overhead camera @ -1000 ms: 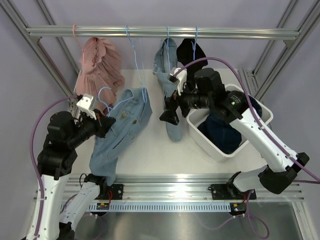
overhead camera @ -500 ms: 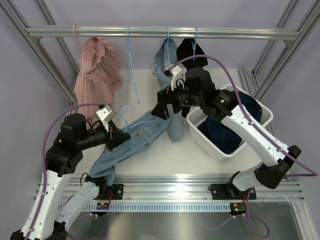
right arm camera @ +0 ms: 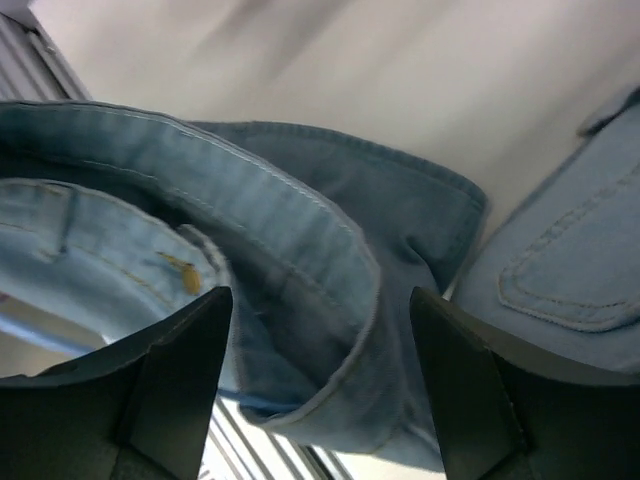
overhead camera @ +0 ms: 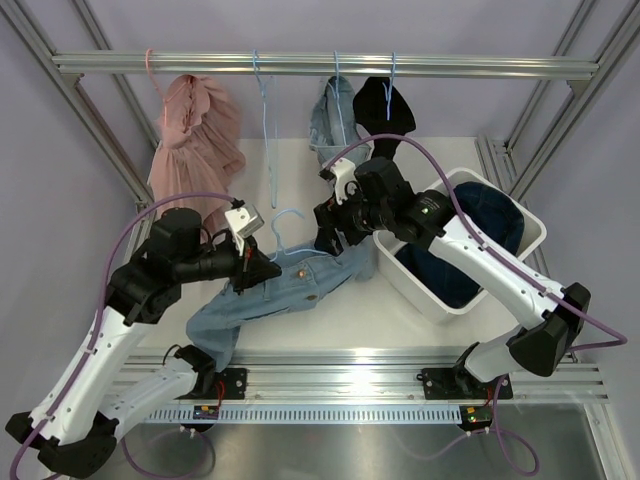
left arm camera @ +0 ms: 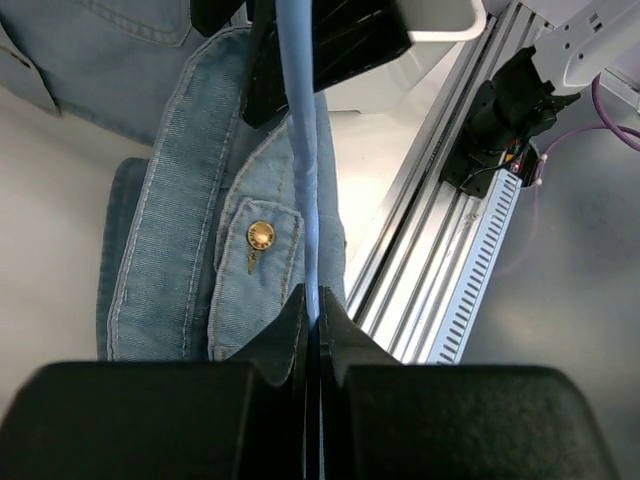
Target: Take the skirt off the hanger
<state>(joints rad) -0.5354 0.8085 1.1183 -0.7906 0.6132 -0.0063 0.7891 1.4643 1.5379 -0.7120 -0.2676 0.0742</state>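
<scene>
as it lies stretched, the denim skirt [overhead camera: 290, 285] shows a brass button [left arm camera: 261, 235].

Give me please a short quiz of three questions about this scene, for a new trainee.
1. True or false: the left gripper has its jaws shut on the blue hanger.
2. Which colour is the garment that hangs leftmost on the rail?
3. The white bin stands: A) on the left arm's side of the denim skirt; B) on the right arm's side of it; C) on top of the rail.
Key: 1 true; 2 pink; 3 B.
</scene>
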